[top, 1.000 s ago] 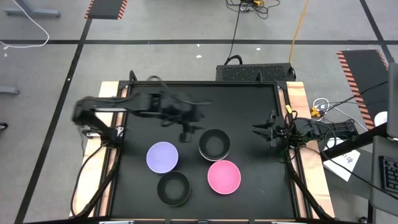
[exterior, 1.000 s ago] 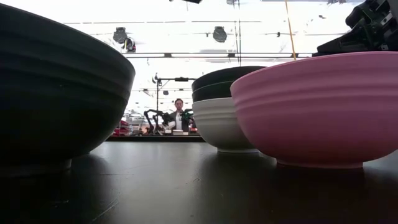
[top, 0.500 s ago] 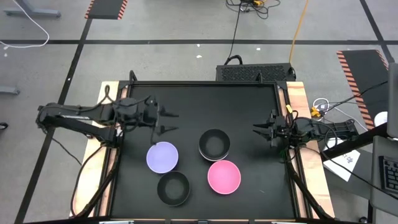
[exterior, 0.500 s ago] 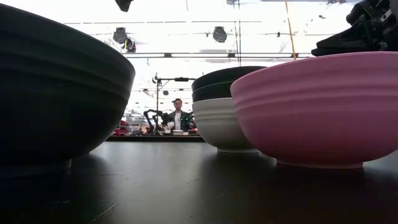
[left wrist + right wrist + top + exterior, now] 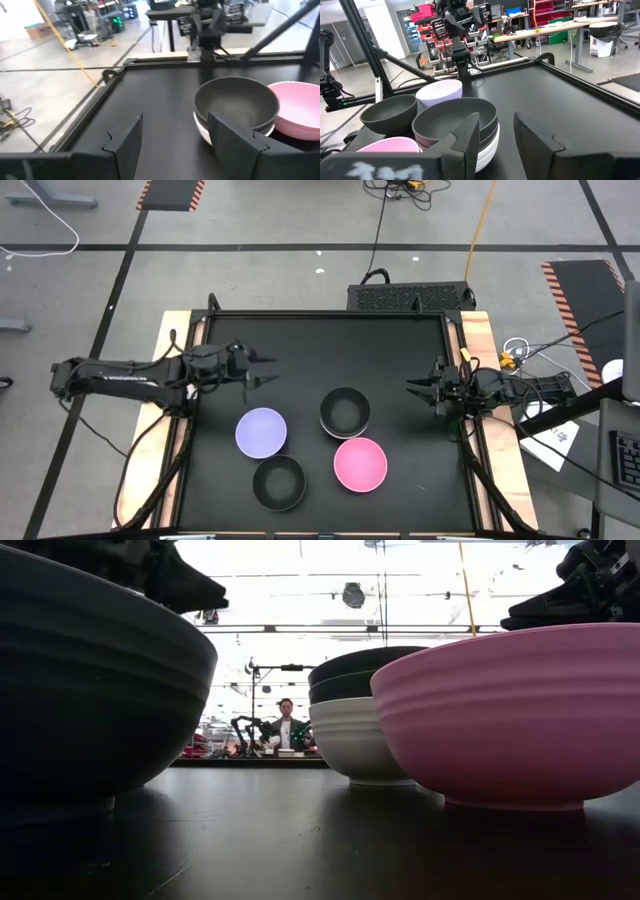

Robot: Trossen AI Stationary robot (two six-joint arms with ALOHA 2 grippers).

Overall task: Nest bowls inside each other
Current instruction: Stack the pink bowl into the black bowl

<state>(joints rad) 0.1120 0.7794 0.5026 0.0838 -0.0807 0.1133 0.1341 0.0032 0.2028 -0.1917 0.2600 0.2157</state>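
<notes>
A white bowl stands right of the table's middle with two black bowls nested in it. A lavender bowl, a single black bowl and a pink bowl sit apart on their bases toward the near edge. My left gripper is open and empty. It hangs over the mat left of the stack and beyond the lavender bowl. My right gripper is open and empty near the right edge, right of the stack.
The black mat is bordered by a raised frame with wooden strips at the left and right. Bare mat lies between the grippers and toward the far edge. A person sits in the room far behind the table.
My left gripper has drawn back from just beside the stack toward the table's left edge, staying open and empty. It has also sunk, now showing at the low view's top left. The bowls and my right arm have kept still.
</notes>
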